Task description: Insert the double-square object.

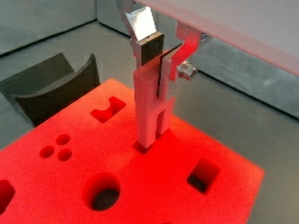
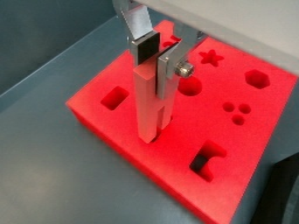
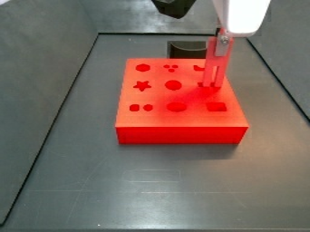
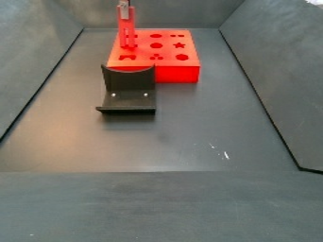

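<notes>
The double-square object (image 1: 149,109) is a slim red peg of two parallel bars. It stands upright between the fingers of my gripper (image 1: 160,61), which is shut on its upper end. It shows the same way in the other wrist view: the peg (image 2: 152,105) in the gripper (image 2: 162,63). Its lower end meets the top of the wide red block (image 1: 140,188) at a small hole; how deep it sits is hidden. In both side views the peg (image 3: 213,63) (image 4: 125,33) stands near the block's (image 3: 182,122) (image 4: 171,66) side edge.
The block carries several other shaped holes, such as a star (image 2: 212,59) and a hexagon (image 2: 257,80). A dark fixture with a curved top (image 4: 127,90) (image 1: 52,83) stands on the grey floor right beside the block. Sloping bin walls (image 4: 38,85) surround the floor.
</notes>
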Available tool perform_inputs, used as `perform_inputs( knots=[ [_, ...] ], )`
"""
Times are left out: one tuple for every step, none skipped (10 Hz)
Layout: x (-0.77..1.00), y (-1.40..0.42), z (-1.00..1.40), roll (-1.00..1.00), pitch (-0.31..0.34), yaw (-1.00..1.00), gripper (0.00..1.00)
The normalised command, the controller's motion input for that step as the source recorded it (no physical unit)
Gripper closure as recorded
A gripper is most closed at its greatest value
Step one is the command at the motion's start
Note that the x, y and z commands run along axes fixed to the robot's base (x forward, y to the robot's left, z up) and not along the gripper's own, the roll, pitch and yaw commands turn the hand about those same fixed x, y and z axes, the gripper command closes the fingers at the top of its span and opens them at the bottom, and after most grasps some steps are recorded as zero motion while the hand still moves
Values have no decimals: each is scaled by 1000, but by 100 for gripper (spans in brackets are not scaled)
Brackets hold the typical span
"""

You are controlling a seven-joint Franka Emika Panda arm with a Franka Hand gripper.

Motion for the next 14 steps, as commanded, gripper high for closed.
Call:
perform_inputs(
  knots=[
    [-163, -103, 3, 201, 0, 57, 100],
    [0, -77, 0, 183, 0, 197, 100],
    [86, 0, 0, 196, 4, 349, 100],
    [194, 0, -26, 186, 3, 434, 100],
    [91, 0, -100, 177, 0, 454, 100],
    [49, 0, -131, 107, 0, 294, 100],
    [0, -9, -231, 33, 0, 17, 100],
    [0, -40, -389, 0, 0, 0, 100],
    [0, 0, -574, -110, -17, 0, 100],
    [0, 0, -711, -207, -9, 0, 100],
    [14, 0, -800, -163, 0, 0, 100],
    [29, 0, -954, -77, 0, 0, 100],
    [63, 0, -960, -43, 0, 0, 100],
    [31, 9, -360, -41, 0, 0, 100]
  ],
)
